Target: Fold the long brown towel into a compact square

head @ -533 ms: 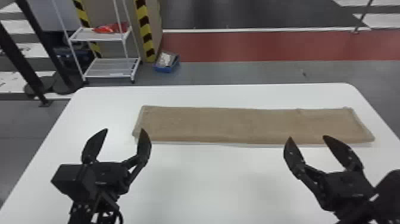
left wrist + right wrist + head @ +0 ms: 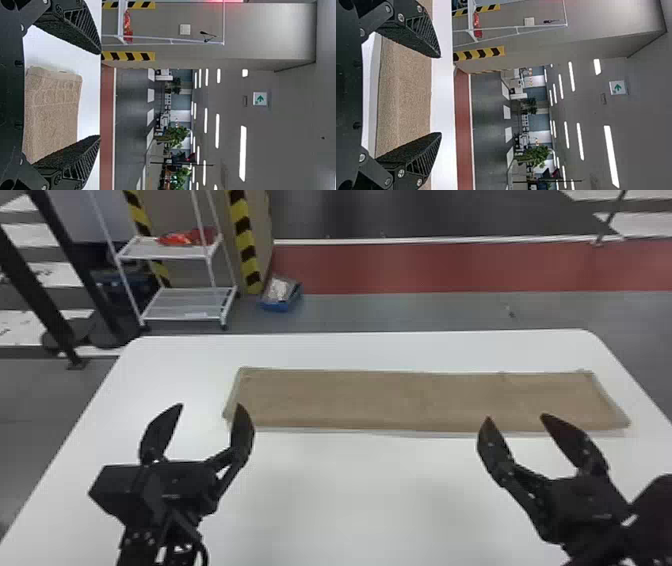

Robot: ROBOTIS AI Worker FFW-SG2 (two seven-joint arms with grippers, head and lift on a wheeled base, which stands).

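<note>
From where I stand, the long brown towel [image 2: 410,397] lies flat and stretched out sideways across the far half of the white table [image 2: 350,495]. The robot's left gripper [image 2: 210,405] hangs by the towel's left end, its two black fingers spread wide with nothing between them. The right gripper [image 2: 515,417] is near the right part of the towel's near edge, its fingers apart too and empty. Behind the table I see a white rack [image 2: 142,249] and a small blue bin [image 2: 280,307] on the floor.
</note>
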